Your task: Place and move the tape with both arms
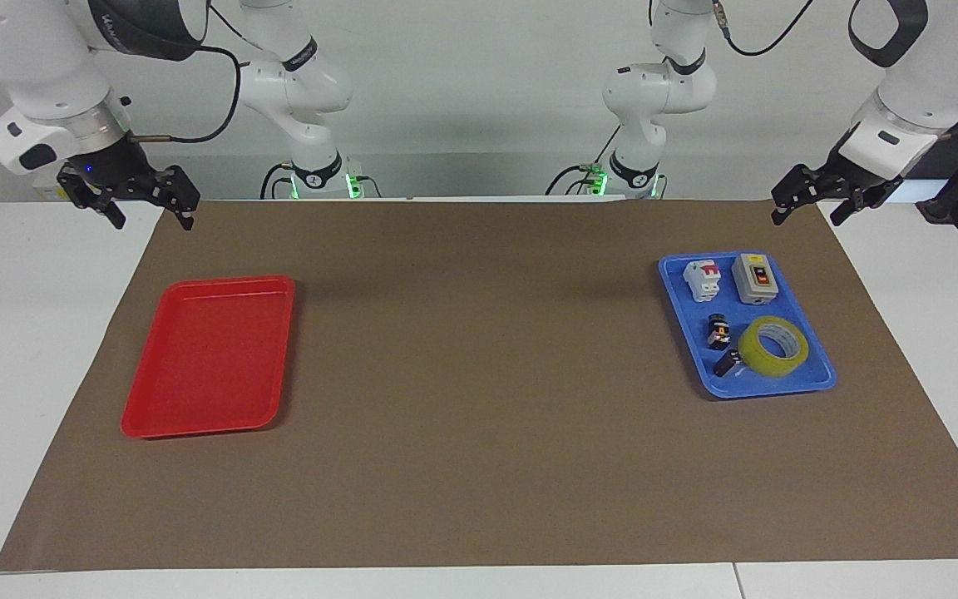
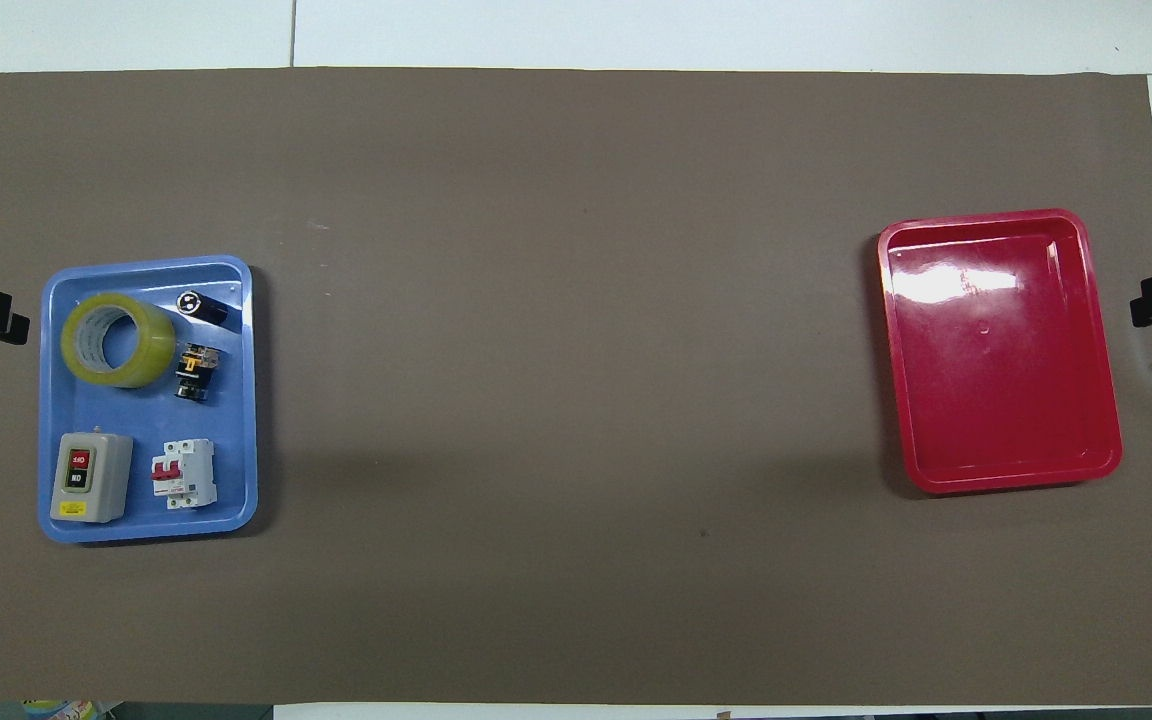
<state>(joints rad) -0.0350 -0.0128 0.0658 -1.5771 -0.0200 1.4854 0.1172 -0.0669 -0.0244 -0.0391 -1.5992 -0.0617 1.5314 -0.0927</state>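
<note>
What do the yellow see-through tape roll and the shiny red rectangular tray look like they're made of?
The yellow see-through tape roll looks like wound glossy plastic film: the layers show through to a white core, perhaps card or plastic. The shiny red rectangular tray looks like moulded hard plastic, with bright glare on its floor and rounded corners.

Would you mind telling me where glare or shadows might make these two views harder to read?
Overhead view: bright white glare on the floor of the red tray, on the part farther from the robots; soft shadow bands on the brown mat. Facing view: no glare on that tray, a faint shadow on the mat; the tape in the blue tray reads clearly.
</note>
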